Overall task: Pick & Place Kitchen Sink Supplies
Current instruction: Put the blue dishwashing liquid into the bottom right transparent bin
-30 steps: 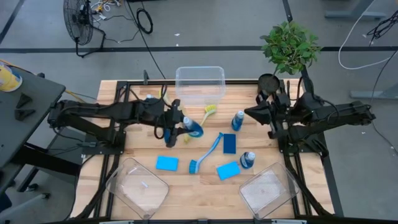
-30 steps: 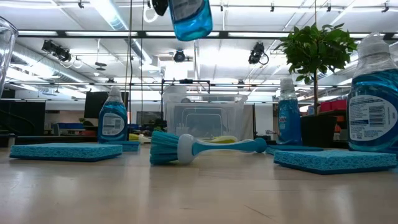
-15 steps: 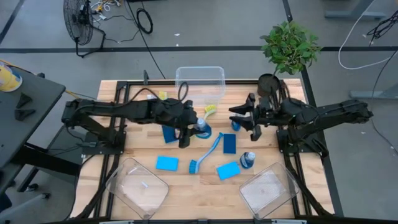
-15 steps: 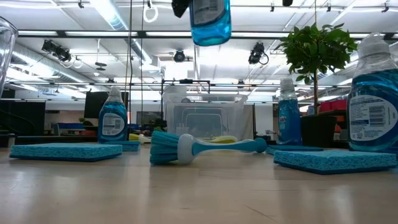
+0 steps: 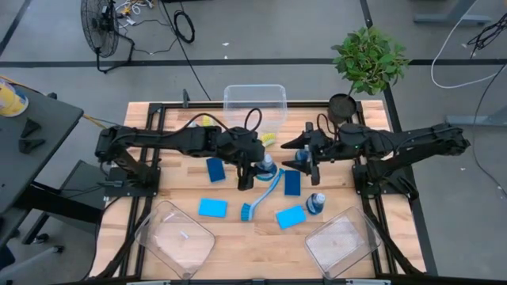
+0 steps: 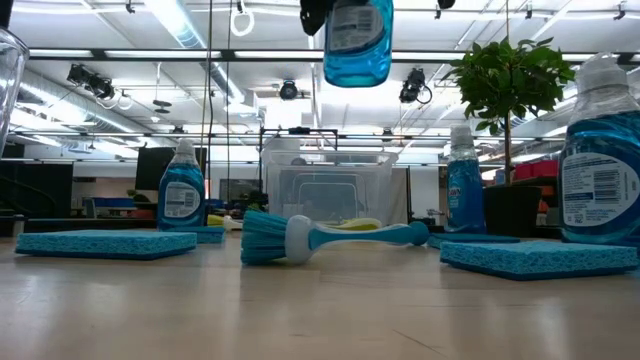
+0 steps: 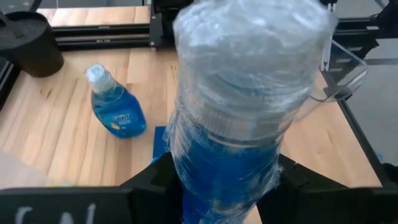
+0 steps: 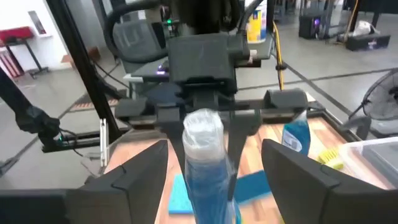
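A small blue soap bottle [image 5: 266, 165] hangs high above the table's middle [image 6: 358, 45], with my left gripper [image 5: 252, 164] shut on it. My right gripper [image 5: 305, 156] stands open just to the bottle's right and faces it. In the right wrist view its fingers [image 8: 144, 177] flank the bottle [image 8: 205, 162] without touching. Another bottle [image 7: 118, 111] stands below the right gripper, and one more [image 5: 315, 203] stands nearer. A blue brush [image 5: 261, 194], a yellow-green brush [image 5: 268, 140] and several sponges [image 5: 212, 207] lie flat on the table. My left gripper pinches the bottle's two sides [image 7: 186, 186] between its two fingers [image 7: 149, 186], below the white cap [image 8: 202, 132]. The fingers come from the table's left, slanting down. The bottle hangs about upright, cap up, lifted well clear of the table.
A clear bin [image 5: 254, 103] stands at the far edge and two more sit at the near corners [image 5: 174, 237] [image 5: 342, 244]. The potted plant [image 5: 368, 59] stands at the far right. Dark sponges [image 5: 215, 169] [image 5: 292, 182] lie below both arms.
My left gripper has carried the bottle toward the table's right edge, keeping it high and about upright. My right gripper has moved toward the table's left, up to the bottle, and has opened.
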### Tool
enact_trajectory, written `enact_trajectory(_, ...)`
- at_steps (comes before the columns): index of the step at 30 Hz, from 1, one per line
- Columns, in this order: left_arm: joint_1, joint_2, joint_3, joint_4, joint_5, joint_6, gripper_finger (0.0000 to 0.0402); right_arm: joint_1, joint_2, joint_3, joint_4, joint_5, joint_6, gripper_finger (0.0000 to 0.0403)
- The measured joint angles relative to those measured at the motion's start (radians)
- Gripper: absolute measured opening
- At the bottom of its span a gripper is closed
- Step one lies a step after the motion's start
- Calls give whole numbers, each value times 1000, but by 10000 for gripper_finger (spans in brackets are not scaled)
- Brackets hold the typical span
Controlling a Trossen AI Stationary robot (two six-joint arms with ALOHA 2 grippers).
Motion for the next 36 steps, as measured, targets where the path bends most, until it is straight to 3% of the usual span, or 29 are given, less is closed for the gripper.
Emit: enact_trajectory(36,0,49,2,-48,-57,-9,149,-31,165,2,44,-25,-72,247)
